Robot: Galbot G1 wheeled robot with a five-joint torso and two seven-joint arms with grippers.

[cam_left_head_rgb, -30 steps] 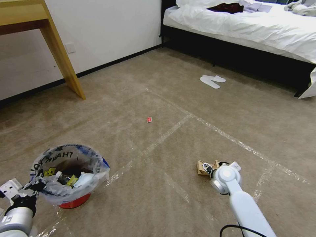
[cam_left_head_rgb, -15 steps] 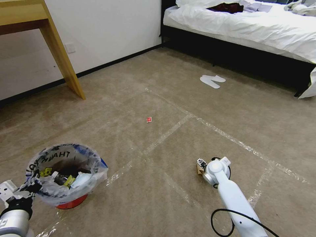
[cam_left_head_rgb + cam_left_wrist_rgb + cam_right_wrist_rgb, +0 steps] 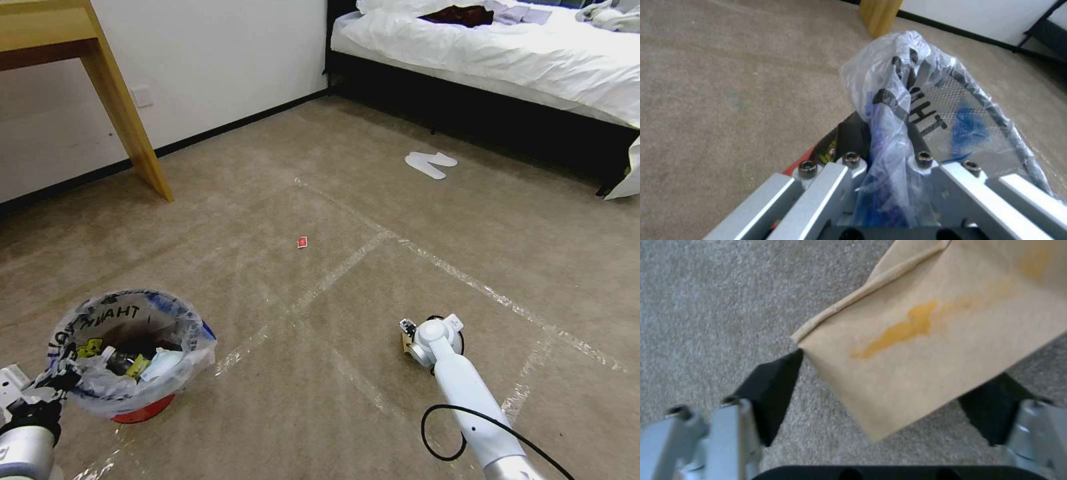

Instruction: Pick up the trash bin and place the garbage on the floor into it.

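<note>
Lower left of the head view: the left tool (image 3: 57, 381) is clamped on the near rim of the trash bin (image 3: 130, 350), pinching the clear plastic liner along with it. In the left wrist view its black fingers (image 3: 853, 133) sit closed on bunched plastic, with the "THANK" print just past them. The bin is a small red bucket standing on the floor (image 3: 280, 373), and there's already some litter inside, tissue and a yellow scrap among it.

Moving right, a small red wrapper (image 3: 302, 242) lies alone on the carpet near the middle of the frame, just left of a shiny tape line (image 3: 347, 267).

Lower right of centre, the right arm reaches down to the carpet, and the right tool (image 3: 405, 333) is at a brown paper bag (image 3: 404, 341), mostly hidden behind the wrist in the head view. The right wrist view is clearer: the tool is spread wide, one black finger (image 3: 771, 386) on each side of the bag's corner (image 3: 929, 340), not squeezing it. The bag has an orange-yellow stain.

Upper right, a pair of white slippers (image 3: 430, 163) lies near the bed (image 3: 507, 53).
</note>
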